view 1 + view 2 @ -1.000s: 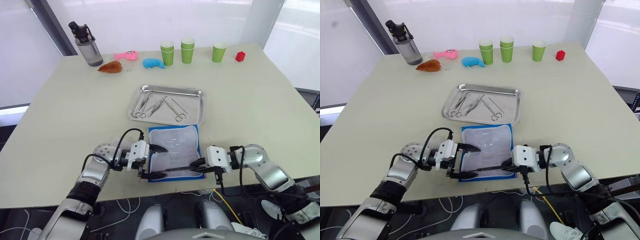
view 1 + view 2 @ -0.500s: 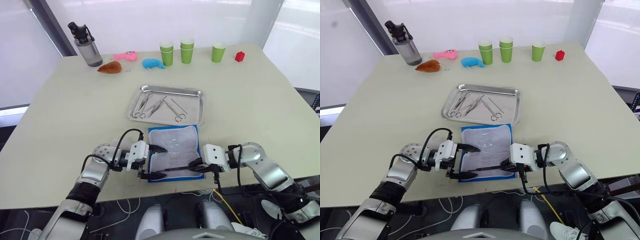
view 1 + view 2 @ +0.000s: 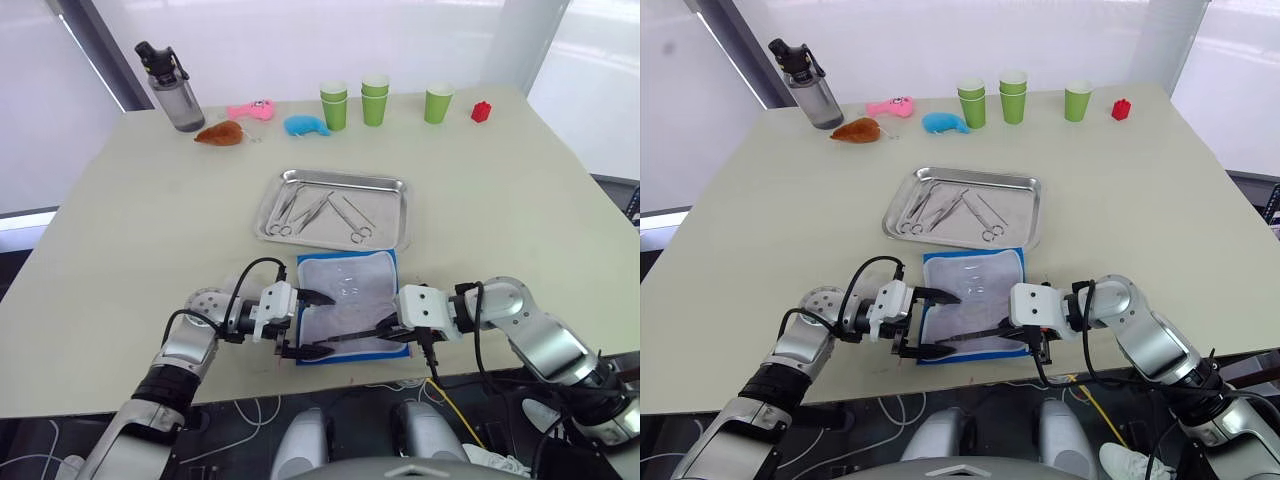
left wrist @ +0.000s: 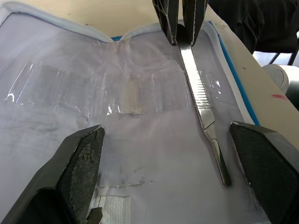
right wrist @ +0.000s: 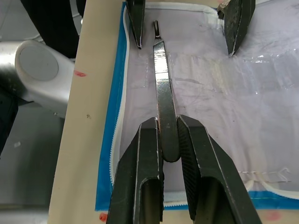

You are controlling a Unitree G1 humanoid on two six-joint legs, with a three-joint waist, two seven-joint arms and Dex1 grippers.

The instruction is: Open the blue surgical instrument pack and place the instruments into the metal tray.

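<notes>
Left of the right claw [image 5: 169, 140] the left claw [image 3: 312, 324] straddles the open pack [image 3: 349, 292] — beyond it the metal tray [image 3: 392, 186] holds instruments [image 3: 322, 214], bare worktop [image 3: 500, 190] to either side.

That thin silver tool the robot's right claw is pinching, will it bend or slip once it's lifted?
The silver tool looks like solid metal, so it probably stays stiff. The right gripper is shut on one end only, so the long free end may droop or swivel. Its smooth, shiny surface could slip against the open pack's slick lining.
</notes>
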